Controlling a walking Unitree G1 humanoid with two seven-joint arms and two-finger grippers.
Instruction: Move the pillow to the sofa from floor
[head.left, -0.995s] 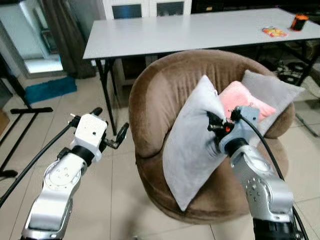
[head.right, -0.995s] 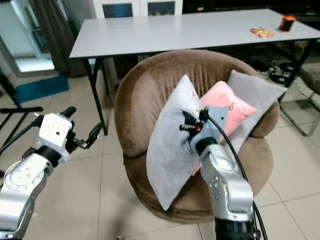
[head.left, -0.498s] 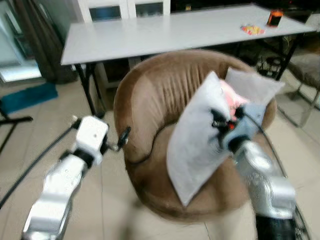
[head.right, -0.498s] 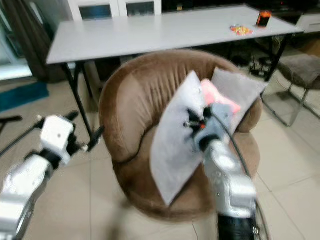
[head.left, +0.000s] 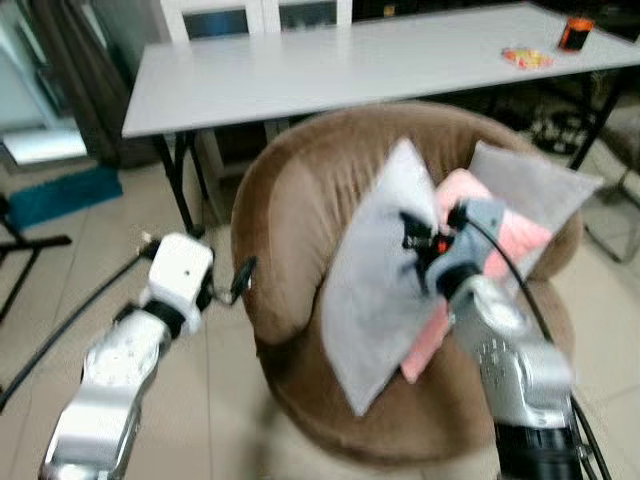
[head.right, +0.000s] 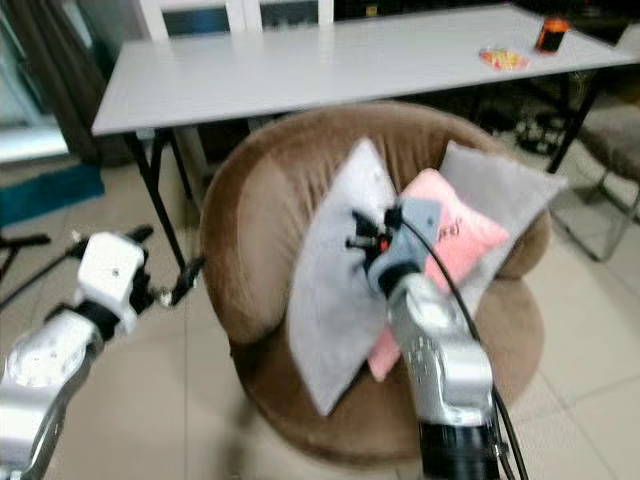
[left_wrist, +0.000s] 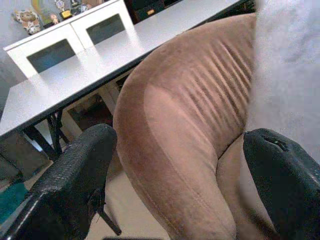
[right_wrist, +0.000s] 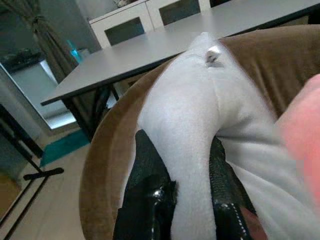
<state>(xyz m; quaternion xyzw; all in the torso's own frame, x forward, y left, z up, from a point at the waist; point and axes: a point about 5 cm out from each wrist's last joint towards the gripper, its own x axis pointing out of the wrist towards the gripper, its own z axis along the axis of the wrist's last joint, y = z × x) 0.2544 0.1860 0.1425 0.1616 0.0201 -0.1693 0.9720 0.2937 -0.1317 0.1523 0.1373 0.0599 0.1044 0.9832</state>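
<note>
Since half a second ago the grey pillow (head.left: 375, 285) has tilted less steeply and sits slightly higher against the brown sofa (head.left: 290, 220), exposing more of the pink cushion (head.left: 470, 200) behind it; the picture is also blurred. The right pincer (right_wrist: 182, 185) is clamped on a fold of the grey pillow, held off the floor over the seat. The left pincer (left_wrist: 175, 175) hangs wide beside the sofa's arm, gripping nothing; no legible writing.
</note>
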